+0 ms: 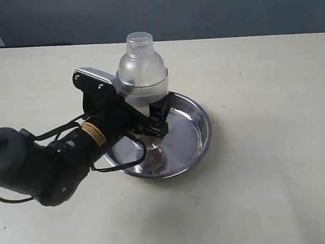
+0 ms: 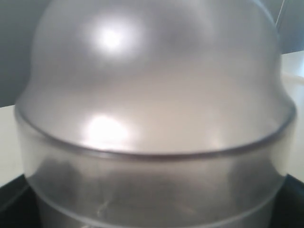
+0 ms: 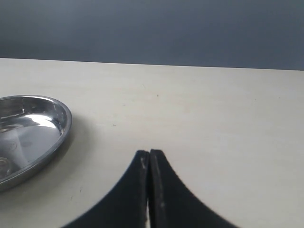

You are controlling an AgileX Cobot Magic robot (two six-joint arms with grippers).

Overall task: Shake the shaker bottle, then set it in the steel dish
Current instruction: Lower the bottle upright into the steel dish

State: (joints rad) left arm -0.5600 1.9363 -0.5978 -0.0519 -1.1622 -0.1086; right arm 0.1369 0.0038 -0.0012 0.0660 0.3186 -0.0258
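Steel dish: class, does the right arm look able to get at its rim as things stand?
Probably yes. In the right wrist view only bare table lies between the shut right gripper and the steel dish rim, and nothing blocks that path.

The steel dish (image 1: pixel 199 131) sits mid-worktop (image 1: pixel 279 192). The shaker bottle (image 1: pixel 142 73) stands upright over its left part, toward the far edge, between the left hand's (image 1: pixel 151 118) fingers.

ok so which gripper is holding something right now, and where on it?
Left gripper clamps the shaker bottle around its lower body, below the domed shoulder, over the steel dish. Right gripper is shut on nothing.
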